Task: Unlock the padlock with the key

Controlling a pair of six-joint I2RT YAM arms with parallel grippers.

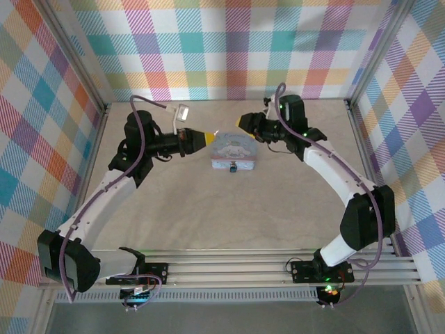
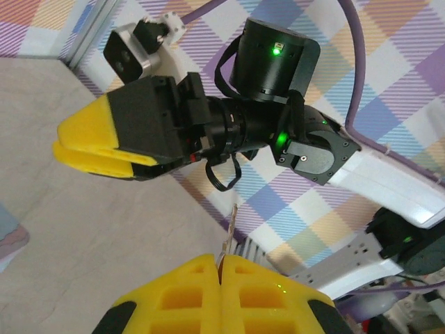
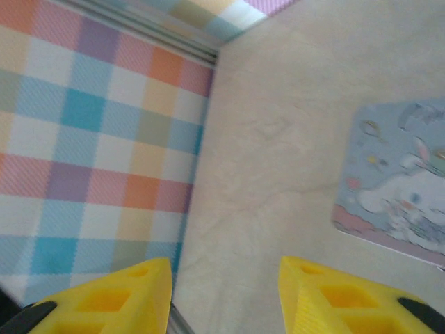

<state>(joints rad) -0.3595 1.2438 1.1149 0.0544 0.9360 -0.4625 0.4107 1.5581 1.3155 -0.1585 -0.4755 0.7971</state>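
L gripper (image 1: 206, 139) is clamped on the key (image 2: 230, 226). In the left wrist view its yellow pads (image 2: 264, 292) meet, and the thin metal key sticks up from the seam betw them. R gripper (image 3: 224, 289) stands partly apart, abt half-wide. Nothing sits betw its fingers (image 3: 132, 299), just bare table (image 3: 278, 139) beyond.

The padlock (image 1: 233, 167) is a tiny dark bluish bit at the near edge of the tin box (image 1: 233, 147), which lies flat on the table. In the top view the box is just beside L gripper's tip, on its R side; can't tell if they touch. The padlock lies a bit further toward the bases from that tip, apart from it. R gripper's tip is near the box's far R corner, w/ the lid betw it & the padlock.

In the left wrist view R gripper (image 2: 66, 147) is ahead & up-left of the key, well apart. In the right wrist view the box lid is ahead & R of the fingers. Padlock too small to tell if it's locked or open.
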